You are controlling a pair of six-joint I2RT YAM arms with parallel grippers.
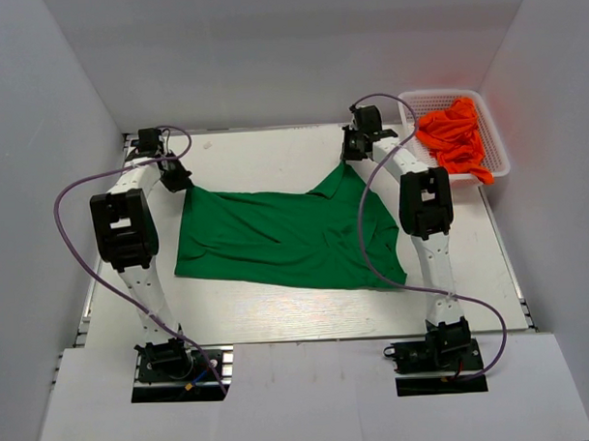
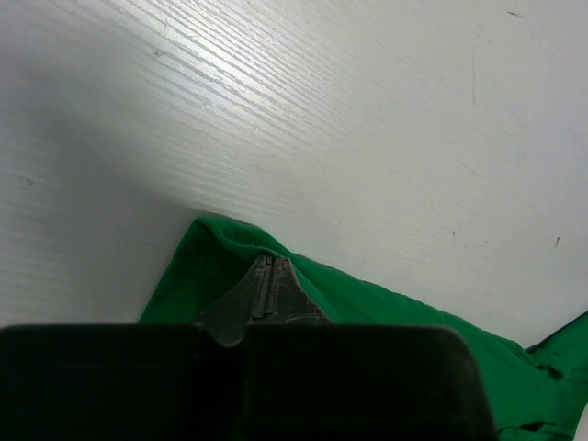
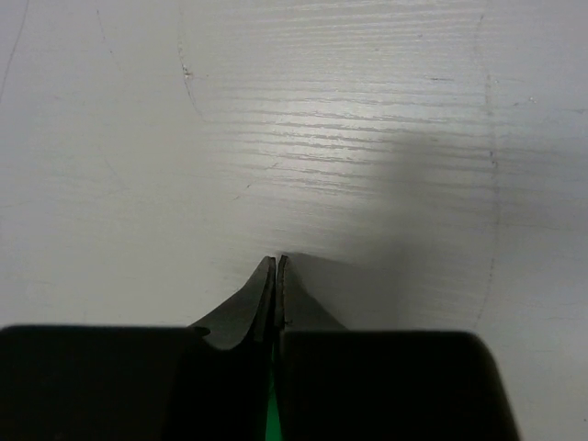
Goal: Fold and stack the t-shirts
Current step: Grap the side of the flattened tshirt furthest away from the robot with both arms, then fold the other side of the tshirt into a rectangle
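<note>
A green t-shirt (image 1: 285, 238) lies spread across the middle of the table. My left gripper (image 1: 178, 179) is at its far left corner, and in the left wrist view the gripper (image 2: 272, 260) is shut with green cloth (image 2: 386, 317) bunched round the tips. My right gripper (image 1: 351, 154) is at the shirt's far right corner, which peaks up toward it. Seen from the right wrist, the gripper (image 3: 277, 261) is shut, with a sliver of green cloth (image 3: 272, 424) pinched between the fingers. Orange t-shirts (image 1: 451, 138) lie crumpled in the basket.
The white mesh basket (image 1: 496, 126) stands at the back right corner, just right of the right arm. Bare white table (image 1: 278, 313) runs between the shirt's near edge and the arm bases. White walls close in the back and both sides.
</note>
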